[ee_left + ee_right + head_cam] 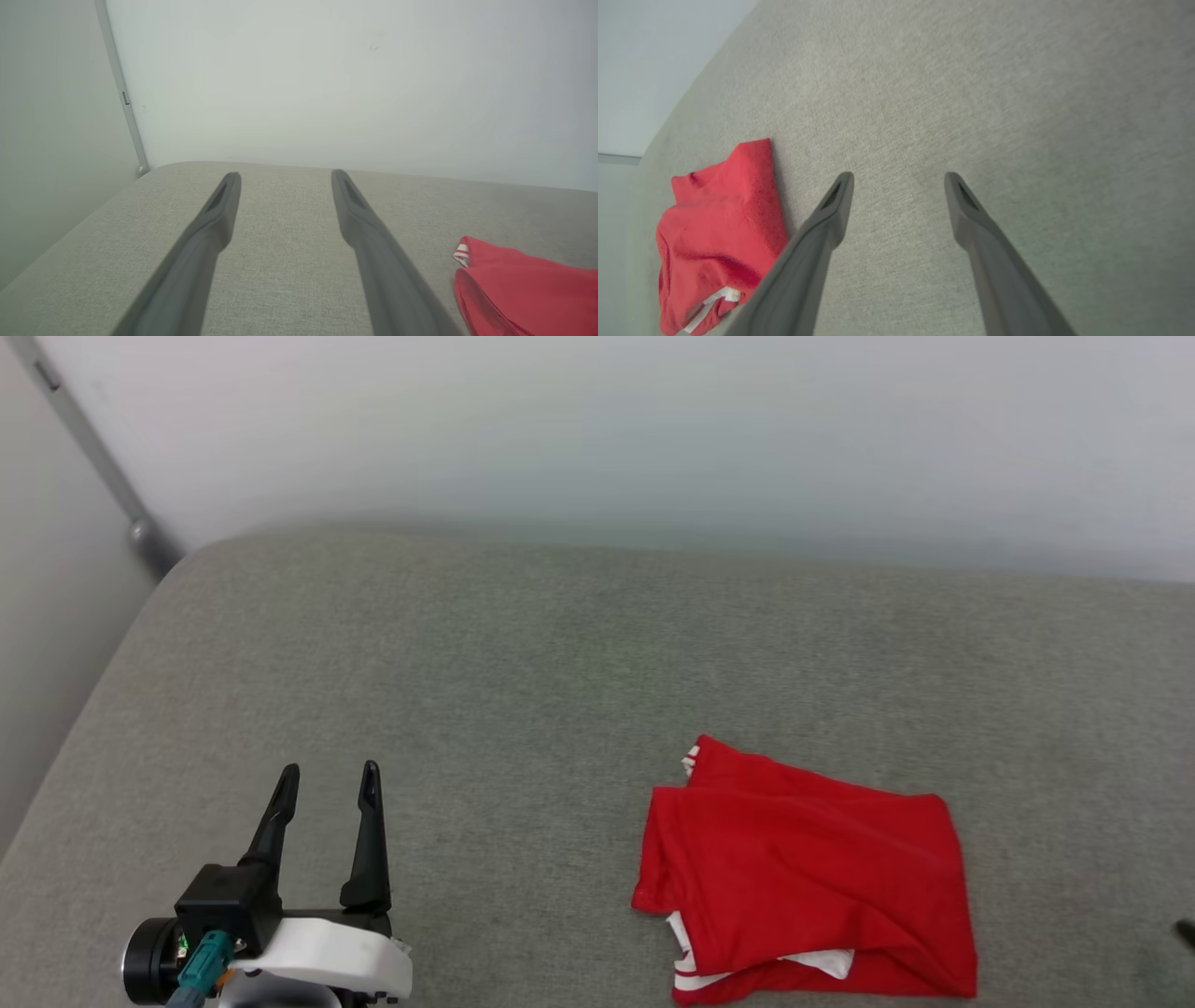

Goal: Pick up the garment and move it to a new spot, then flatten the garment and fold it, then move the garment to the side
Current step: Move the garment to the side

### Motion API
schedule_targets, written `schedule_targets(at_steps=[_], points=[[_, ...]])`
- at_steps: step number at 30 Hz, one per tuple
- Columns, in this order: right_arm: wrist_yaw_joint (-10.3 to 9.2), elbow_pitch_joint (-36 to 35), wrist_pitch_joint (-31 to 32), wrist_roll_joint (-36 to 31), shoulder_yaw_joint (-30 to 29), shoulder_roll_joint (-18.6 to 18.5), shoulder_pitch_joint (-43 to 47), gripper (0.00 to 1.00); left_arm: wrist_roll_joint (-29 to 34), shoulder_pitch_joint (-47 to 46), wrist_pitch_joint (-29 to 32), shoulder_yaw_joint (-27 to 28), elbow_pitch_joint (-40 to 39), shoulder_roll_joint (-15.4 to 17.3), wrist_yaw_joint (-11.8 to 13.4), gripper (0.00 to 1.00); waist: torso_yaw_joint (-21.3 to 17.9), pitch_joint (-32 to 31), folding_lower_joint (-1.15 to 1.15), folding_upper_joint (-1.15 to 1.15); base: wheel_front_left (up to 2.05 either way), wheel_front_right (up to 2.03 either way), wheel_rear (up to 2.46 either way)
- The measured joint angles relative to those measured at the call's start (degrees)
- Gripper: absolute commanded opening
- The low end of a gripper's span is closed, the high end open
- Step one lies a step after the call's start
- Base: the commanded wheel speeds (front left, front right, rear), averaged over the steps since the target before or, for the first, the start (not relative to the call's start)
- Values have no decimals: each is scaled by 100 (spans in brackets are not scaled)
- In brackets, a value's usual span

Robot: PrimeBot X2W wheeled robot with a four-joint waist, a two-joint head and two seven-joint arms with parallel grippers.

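Note:
The garment (812, 877) lies folded into a rough red rectangle on the grey fabric surface (523, 672), at the lower right of the head view, with white sleeve cloth and striped trim peeking from its near-left corner. My left gripper (329, 775) stands open at the lower left, well left of the garment, nothing between its fingers. In the left wrist view the left gripper (285, 176) is open over bare fabric, the garment (523, 291) to its right. My right gripper (899, 177) is open above bare fabric, with the garment (714, 224) to its left.
A pale wall (653, 429) runs behind the surface. A grey pipe (103, 467) descends in the corner at the far left. The surface's left edge (84, 709) curves down. Bare fabric stretches across the middle and back.

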Motion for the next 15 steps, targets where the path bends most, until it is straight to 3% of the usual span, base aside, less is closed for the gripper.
schedule_targets(at_steps=[7, 15], points=[[1, 1065, 1703, 877, -578, 844, -830, 100, 125, -86, -2, 93, -15, -208, -183, 100, 351, 216, 0, 0, 0, 0, 0], [2, 1866, 2186, 1261, -648, 1100, -1543, 100, 297, -268, -9, 162, 70, -411, -404, 100, 602, 481, 0, 0, 0, 0, 0]])
